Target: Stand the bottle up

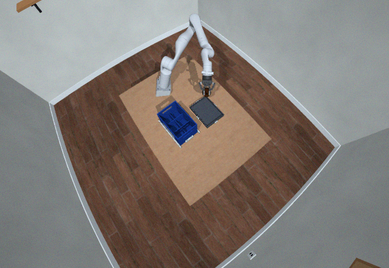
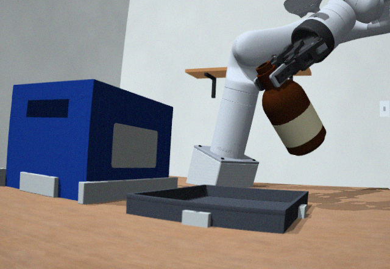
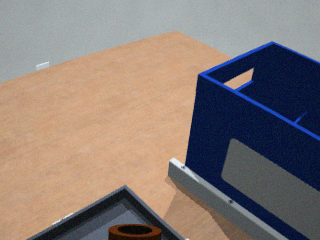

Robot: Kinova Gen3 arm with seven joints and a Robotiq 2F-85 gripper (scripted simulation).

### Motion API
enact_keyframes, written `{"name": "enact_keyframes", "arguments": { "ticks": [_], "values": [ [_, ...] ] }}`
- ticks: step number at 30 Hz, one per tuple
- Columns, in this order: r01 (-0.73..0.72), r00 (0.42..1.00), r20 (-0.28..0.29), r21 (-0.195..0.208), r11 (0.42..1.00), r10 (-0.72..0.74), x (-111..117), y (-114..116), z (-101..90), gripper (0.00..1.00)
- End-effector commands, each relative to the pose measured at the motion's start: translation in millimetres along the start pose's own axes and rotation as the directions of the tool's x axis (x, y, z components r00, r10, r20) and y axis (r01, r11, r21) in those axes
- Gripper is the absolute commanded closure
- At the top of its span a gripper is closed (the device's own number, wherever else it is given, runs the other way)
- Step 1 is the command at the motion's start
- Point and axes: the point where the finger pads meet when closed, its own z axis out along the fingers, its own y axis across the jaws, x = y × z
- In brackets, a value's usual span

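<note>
My gripper (image 2: 273,74) is shut on the neck of a brown bottle (image 2: 291,116) with a cream label. The bottle hangs tilted in the air, base down and away from the arm, well above the far right part of the dark grey tray (image 2: 217,206). The tray holds nothing. In the overhead view the gripper (image 1: 206,90) and bottle (image 1: 206,92) are over the tray's (image 1: 206,112) far edge. The wrist view shows only the bottle's mouth (image 3: 135,232) at the bottom, with a tray corner (image 3: 107,220) below it.
The blue crate (image 2: 80,135) with inner dividers stands left of the tray, also in the overhead view (image 1: 177,123) but right of it in the wrist view (image 3: 262,145). Grey blocks (image 2: 125,188) lie along the crate's base. The arm's base (image 1: 163,85) stands behind the crate.
</note>
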Motion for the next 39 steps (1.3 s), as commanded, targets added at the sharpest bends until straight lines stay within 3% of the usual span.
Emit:
{"name": "enact_keyframes", "arguments": {
  "ticks": [1,39],
  "values": [
    [0.008,1.000,-0.020,0.002,1.000,-0.008,0.4,-0.3,-0.4,1.00],
    [0.008,0.999,-0.033,0.003,1.000,-0.008,0.4,-0.4,-0.5,1.00]
  ]
}}
